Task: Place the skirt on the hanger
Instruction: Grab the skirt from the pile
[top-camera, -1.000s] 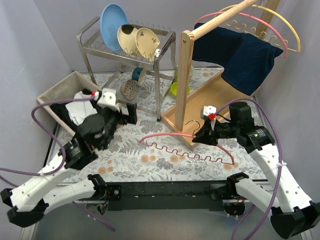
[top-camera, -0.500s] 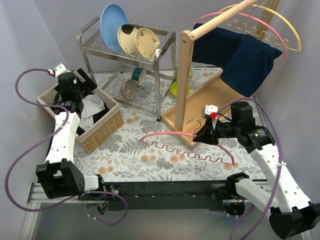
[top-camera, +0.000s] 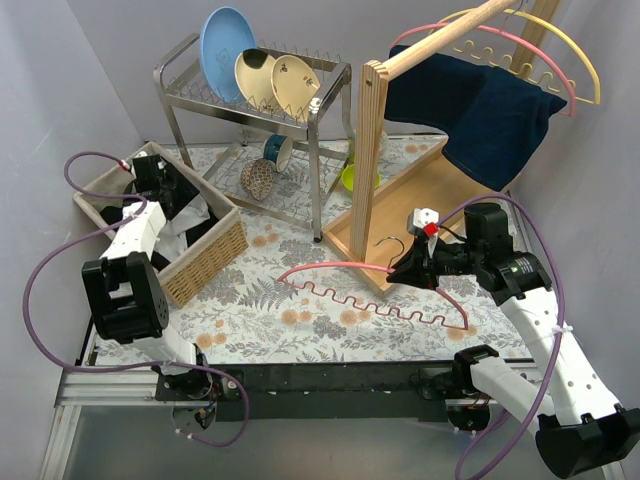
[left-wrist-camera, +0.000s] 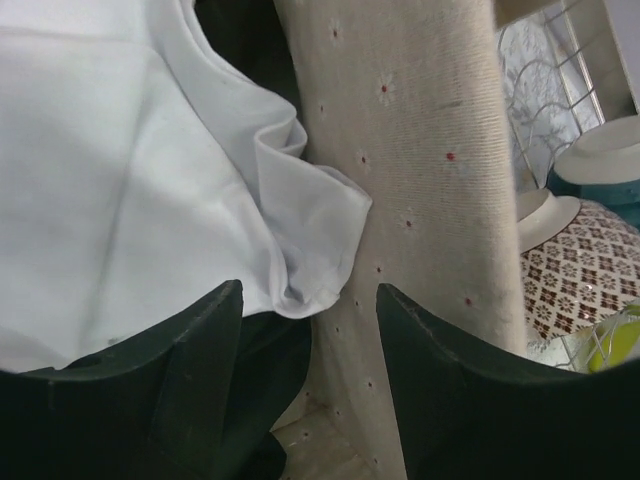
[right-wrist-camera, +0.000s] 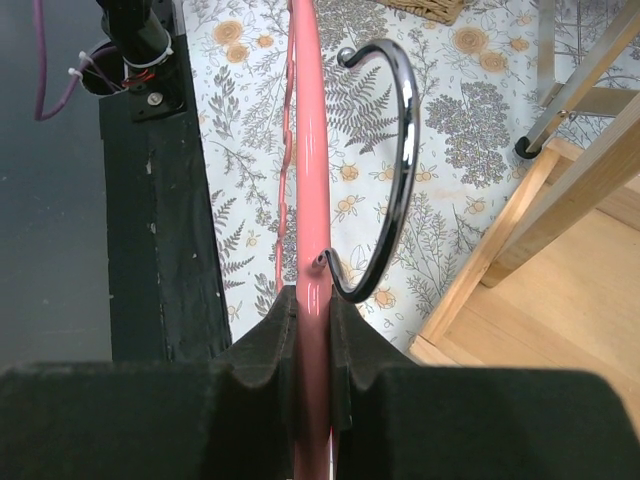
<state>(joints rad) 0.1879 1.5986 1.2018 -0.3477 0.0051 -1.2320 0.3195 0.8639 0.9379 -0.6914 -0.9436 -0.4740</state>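
A wicker basket (top-camera: 205, 262) at the left holds a white garment (top-camera: 188, 215) and a black one; I cannot tell which is the skirt. My left gripper (top-camera: 160, 185) is down inside the basket. In the left wrist view it (left-wrist-camera: 308, 300) is open and empty, with white cloth (left-wrist-camera: 120, 180) to the left, and black cloth (left-wrist-camera: 255, 350) and the basket's dotted liner (left-wrist-camera: 420, 150) between the jaws. My right gripper (top-camera: 405, 268) is shut on a pink hanger (top-camera: 330, 267) held low over the table. In the right wrist view the gripper (right-wrist-camera: 313, 300) clamps the hanger's pink bar (right-wrist-camera: 308, 150) beside its black hook (right-wrist-camera: 405, 170).
A metal dish rack (top-camera: 320, 110) with plates stands at the back. A wooden clothes rack (top-camera: 370, 150) at the right carries a navy cloth (top-camera: 480, 110) and pink and yellow hangers (top-camera: 560, 50). A patterned bowl (top-camera: 257, 178) lies under the dish rack.
My left arm swung from the table's middle to the far left and dropped its gripper into the basket. My right gripper and the hanger stayed in place.
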